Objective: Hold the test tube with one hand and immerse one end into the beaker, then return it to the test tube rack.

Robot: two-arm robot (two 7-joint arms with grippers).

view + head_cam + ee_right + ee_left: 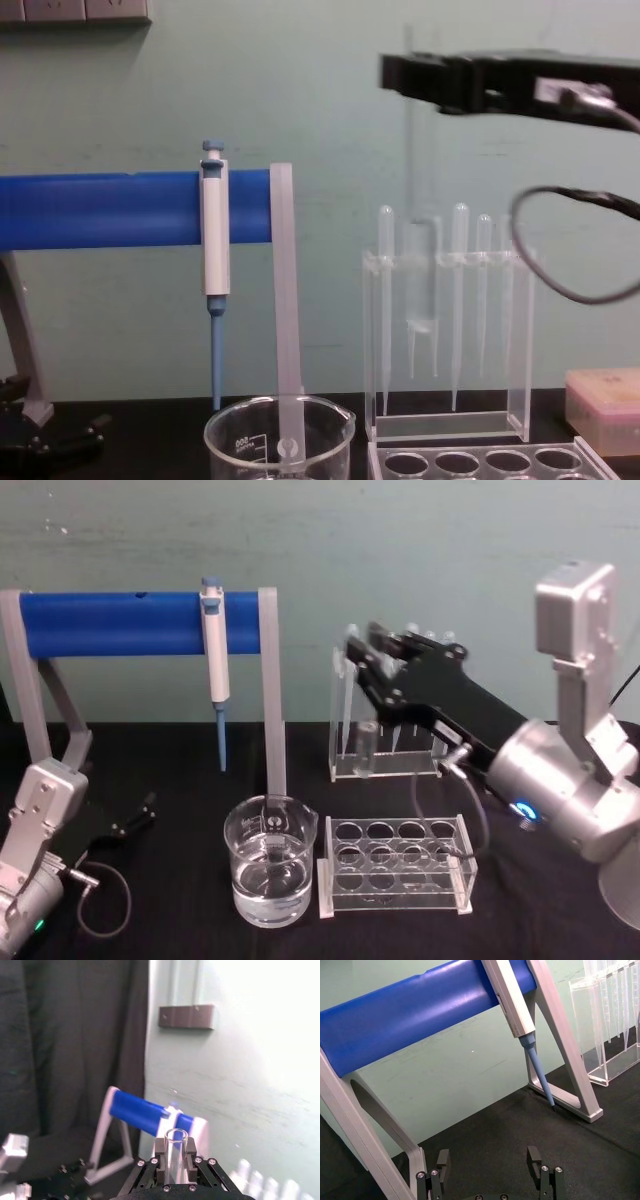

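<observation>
My right gripper [374, 685] is shut on the test tube [367, 742], a clear glass tube held upright, high above the table. In the chest view the test tube [420, 290] hangs down from the right gripper [416, 79], in front of the pipette rack. The right wrist view shows its rimmed mouth between the black fingers [161, 1152]. The beaker [270, 868], holding clear liquid, stands on the black table, lower and to the left of the tube; its rim shows in the chest view [279, 437]. My left gripper [489, 1160] rests open at the table's left [133, 818].
A blue-bar stand [140, 623] carries a blue-and-white pipettor [213, 645] behind the beaker. A clear acrylic rack [390, 765] with thin pipettes stands at the back. A clear tube rack [395, 865] with round holes lies right of the beaker. A pink box [603, 398] sits far right.
</observation>
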